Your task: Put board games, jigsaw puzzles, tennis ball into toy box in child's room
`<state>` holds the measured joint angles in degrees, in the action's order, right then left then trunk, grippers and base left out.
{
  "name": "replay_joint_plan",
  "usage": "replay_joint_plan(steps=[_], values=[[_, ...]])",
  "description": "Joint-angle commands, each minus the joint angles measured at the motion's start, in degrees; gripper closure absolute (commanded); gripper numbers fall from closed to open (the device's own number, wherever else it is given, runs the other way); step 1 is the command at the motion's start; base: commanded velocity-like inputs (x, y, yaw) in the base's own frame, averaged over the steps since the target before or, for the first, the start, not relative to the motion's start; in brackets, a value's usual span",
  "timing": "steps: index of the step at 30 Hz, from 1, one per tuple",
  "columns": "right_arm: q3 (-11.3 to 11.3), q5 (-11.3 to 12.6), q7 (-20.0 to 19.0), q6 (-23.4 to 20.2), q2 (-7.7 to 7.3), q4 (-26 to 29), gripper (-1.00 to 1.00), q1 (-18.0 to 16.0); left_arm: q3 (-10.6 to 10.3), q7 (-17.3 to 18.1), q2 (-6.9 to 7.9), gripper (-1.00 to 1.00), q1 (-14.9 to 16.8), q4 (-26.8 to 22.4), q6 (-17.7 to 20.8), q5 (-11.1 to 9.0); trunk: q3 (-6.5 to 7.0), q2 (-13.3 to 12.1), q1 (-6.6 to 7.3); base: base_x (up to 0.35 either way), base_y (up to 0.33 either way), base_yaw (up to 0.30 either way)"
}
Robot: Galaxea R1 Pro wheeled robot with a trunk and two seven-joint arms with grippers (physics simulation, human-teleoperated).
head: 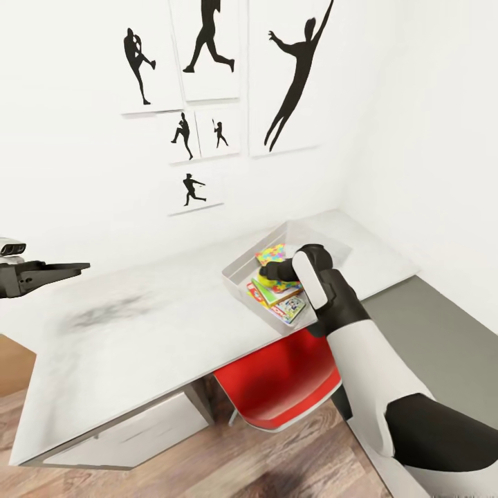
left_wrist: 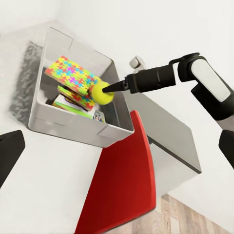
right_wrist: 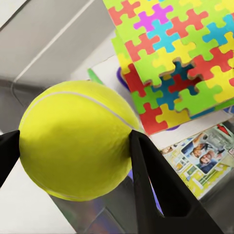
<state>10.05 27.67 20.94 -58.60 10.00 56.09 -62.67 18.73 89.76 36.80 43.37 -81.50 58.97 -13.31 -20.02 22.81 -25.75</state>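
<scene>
The light grey toy box (head: 238, 268) (left_wrist: 73, 129) stands on the pale table (head: 138, 332). Inside it lie jigsaw puzzles (head: 271, 254) (left_wrist: 73, 75) (right_wrist: 180, 58) stacked on board games (head: 287, 308) (left_wrist: 70, 105) (right_wrist: 200, 161). My right gripper (head: 268, 271) (left_wrist: 108, 90) (right_wrist: 73, 146) reaches over the box's rim, shut on the yellow-green tennis ball (left_wrist: 103, 92) (right_wrist: 78, 141), which hangs just above the puzzles. At the table's far left my left gripper (head: 48, 271) hovers open and empty, well away from the box. The bed is out of view.
A red chair (head: 283, 387) (left_wrist: 122, 185) is tucked under the table right below the box. White drawers (head: 124, 432) sit under the table's left part. A lower dark grey section (head: 429, 325) adjoins on the right. Walls with silhouette posters (head: 207, 104) close the corner.
</scene>
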Motion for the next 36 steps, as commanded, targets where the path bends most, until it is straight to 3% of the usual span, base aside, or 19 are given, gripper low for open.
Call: replay_joint_plan(steps=[1,17,36], values=[[-0.01,0.81,0.69,0.31,0.00,-0.31,1.00,-0.16,-0.01,0.24,0.03,-1.00,0.04,0.00,0.60,0.04,-0.10,0.11,-0.03,0.032,0.122,0.000],[0.19,0.60,0.68,1.29,0.00,-0.81,1.00,-0.34,-0.01,0.24,0.03,-1.00,0.05,0.00,0.61,0.04,-0.27,0.11,-0.03,0.005,0.059,0.000],[0.28,0.59,0.68,1.29,0.00,-0.81,1.00,-0.34,-0.01,0.24,0.03,-1.00,0.04,0.02,0.53,0.04,-1.93,0.11,-0.03,0.058,0.031,0.000]])
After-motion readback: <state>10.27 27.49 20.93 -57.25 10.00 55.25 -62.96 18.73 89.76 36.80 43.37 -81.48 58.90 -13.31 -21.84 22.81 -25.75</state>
